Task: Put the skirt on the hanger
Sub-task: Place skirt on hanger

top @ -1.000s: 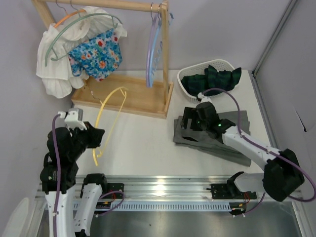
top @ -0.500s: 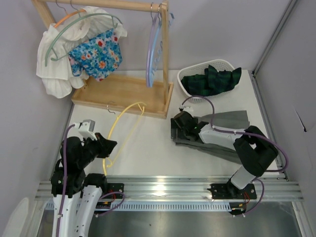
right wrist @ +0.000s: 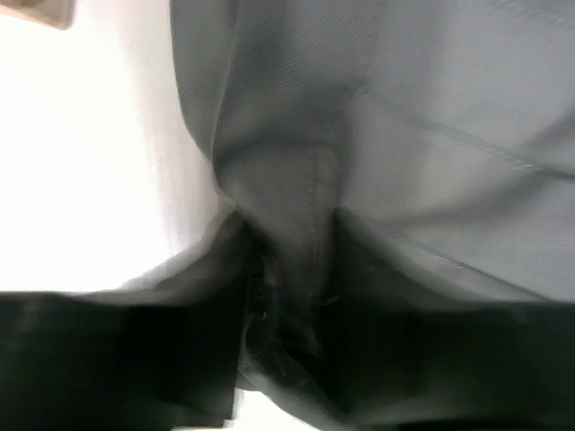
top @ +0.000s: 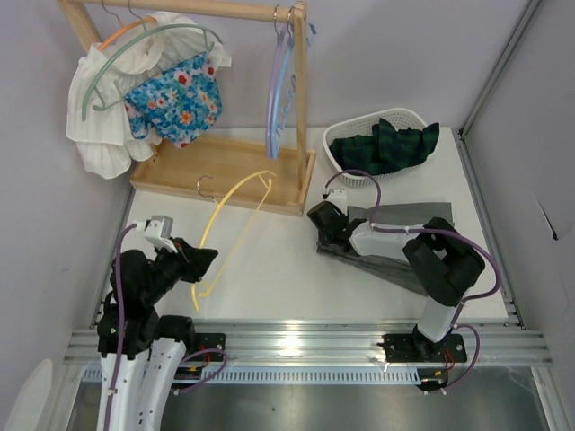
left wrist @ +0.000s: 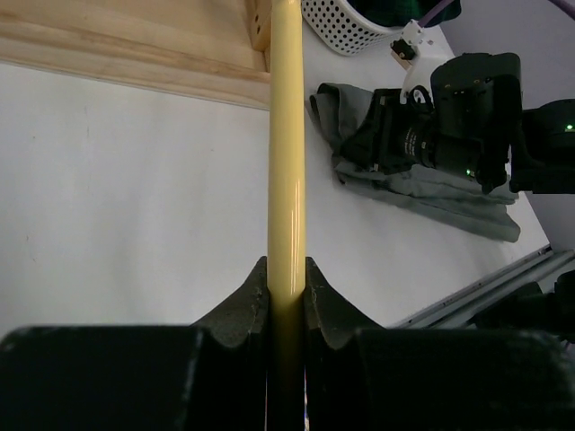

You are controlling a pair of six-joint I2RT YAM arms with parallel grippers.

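Three lilac walls [top: 404, 54] enclose a white table [top: 269, 260] holding the grey skirt [top: 409, 214].

- Wooden clothes rack [top: 225, 171]: stands at the far-left corner of the white table [top: 269, 265], with a flat base tray and a top rail.
- White frilled garment [top: 97, 135] and blue floral garment [top: 175, 99]: hang at the rack's left end on a green hanger [top: 180, 28] and an orange hanger [top: 121, 36].
- Pale blue and lilac hangers [top: 277, 90]: bare, at the rack's right post.
- White perforated basket [top: 346, 175]: near the far-right corner, holding dark green plaid cloth [top: 386, 144].
- Aluminium rail [top: 296, 341]: runs along the near edge.
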